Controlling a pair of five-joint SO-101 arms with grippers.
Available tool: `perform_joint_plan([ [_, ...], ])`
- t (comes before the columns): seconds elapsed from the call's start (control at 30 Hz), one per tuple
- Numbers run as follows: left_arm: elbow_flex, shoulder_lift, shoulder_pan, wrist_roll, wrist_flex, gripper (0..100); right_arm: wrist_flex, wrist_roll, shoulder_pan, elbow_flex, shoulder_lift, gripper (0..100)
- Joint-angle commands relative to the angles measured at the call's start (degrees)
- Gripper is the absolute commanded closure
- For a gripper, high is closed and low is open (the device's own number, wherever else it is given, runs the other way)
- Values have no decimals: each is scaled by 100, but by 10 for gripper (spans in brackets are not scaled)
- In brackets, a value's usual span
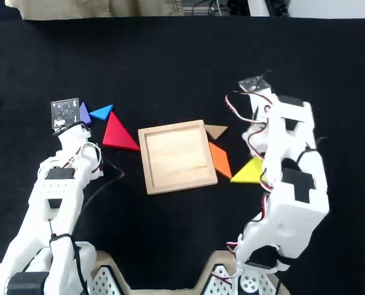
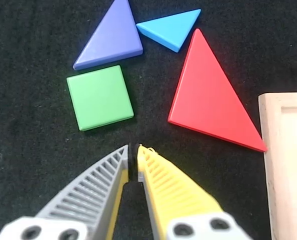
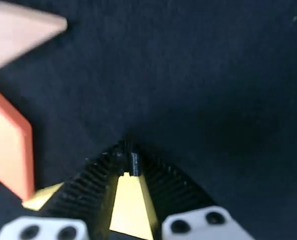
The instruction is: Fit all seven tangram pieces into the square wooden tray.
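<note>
The square wooden tray (image 1: 176, 157) lies empty at the table's middle; its edge (image 2: 286, 165) appears in the left wrist view. Left of it lie a large red triangle (image 1: 118, 134) (image 2: 211, 97), a blue triangle (image 1: 101, 112) (image 2: 169, 28), a purple triangle (image 1: 84, 114) (image 2: 112, 37) and a green square (image 2: 99, 97). My left gripper (image 2: 134, 152) is shut and empty, just short of the green square. Right of the tray lie a tan triangle (image 1: 216, 130) (image 3: 18, 27), an orange parallelogram (image 1: 220, 160) (image 3: 8, 145) and a yellow triangle (image 1: 249, 171) (image 3: 128, 205). My right gripper (image 3: 130, 155) is shut above the yellow triangle's edge.
Black cloth covers the table. The left arm (image 1: 59, 184) stands at the front left, the right arm (image 1: 287, 172) at the front right beside the yellow triangle. Both arm bases (image 1: 231, 279) sit at the front edge.
</note>
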Motion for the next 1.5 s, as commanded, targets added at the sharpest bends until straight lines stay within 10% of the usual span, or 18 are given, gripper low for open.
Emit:
perform_joint_plan([
  [0.0, -92, 0, 75, 26, -105, 952, 563, 774, 114, -242, -725, 987],
  [0.33, -84, 0, 75, 26, -105, 952, 712, 3604, 70, 1947, -3723, 977],
  [0.53, -57, 0, 75, 26, -105, 952, -44, 3763, 88, 3503, -4620, 784],
  [0.7, -48, 0, 75, 26, -105, 952, 334, 5662, 123, 4084, -4743, 737],
  [1.47, -40, 0, 75, 26, -114, 950, -677, 5389, 211, 3380, -3644, 671],
])
